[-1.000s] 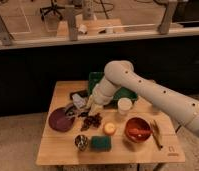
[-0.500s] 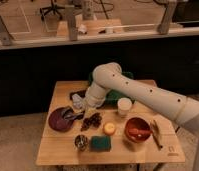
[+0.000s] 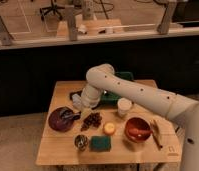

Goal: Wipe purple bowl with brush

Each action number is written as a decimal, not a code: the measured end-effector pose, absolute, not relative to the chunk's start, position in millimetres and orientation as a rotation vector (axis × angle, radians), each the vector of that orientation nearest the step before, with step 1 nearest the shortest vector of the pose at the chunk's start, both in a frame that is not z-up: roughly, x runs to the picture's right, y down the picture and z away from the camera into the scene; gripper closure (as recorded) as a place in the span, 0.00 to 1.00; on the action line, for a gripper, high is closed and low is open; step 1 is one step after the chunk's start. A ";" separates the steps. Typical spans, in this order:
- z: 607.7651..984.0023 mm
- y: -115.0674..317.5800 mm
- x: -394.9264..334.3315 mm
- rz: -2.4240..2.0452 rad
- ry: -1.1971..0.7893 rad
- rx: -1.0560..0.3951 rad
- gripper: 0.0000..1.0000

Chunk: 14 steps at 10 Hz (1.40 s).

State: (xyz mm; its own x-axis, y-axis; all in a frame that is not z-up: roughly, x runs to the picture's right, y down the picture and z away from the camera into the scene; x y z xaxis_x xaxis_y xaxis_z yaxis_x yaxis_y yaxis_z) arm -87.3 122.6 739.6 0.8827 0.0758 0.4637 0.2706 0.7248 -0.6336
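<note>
The purple bowl [image 3: 61, 120] sits at the left of the wooden table [image 3: 63, 150]. A small dark brush [image 3: 71, 115] lies across the bowl's right rim and inside. My gripper [image 3: 77, 106] is at the end of the white arm, just above and right of the bowl, at the brush's upper end. It seems to grip the brush.
A red-orange bowl [image 3: 138, 129] with an orange utensil stands at the right. A green sponge [image 3: 100, 143], a metal cup [image 3: 81, 142], dark grapes [image 3: 92, 120], a yellow fruit [image 3: 109, 128], a white cup [image 3: 124, 106] and a green bin [image 3: 124, 77] are nearby.
My arm has swung left and lower, bringing the gripper a little closer to the purple bowl's right rim.
</note>
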 end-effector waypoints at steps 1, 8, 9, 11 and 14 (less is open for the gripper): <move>742.1 123.3 -93.4 -0.115 -0.484 -0.763 0.96; 781.2 129.2 -113.4 -0.102 -0.401 -0.809 0.96; 783.3 127.4 -113.6 -0.095 -0.395 -0.811 0.96; 784.1 125.8 -116.3 -0.093 -0.392 -0.815 0.96; 777.9 130.3 -123.4 -0.110 -0.400 -0.825 0.96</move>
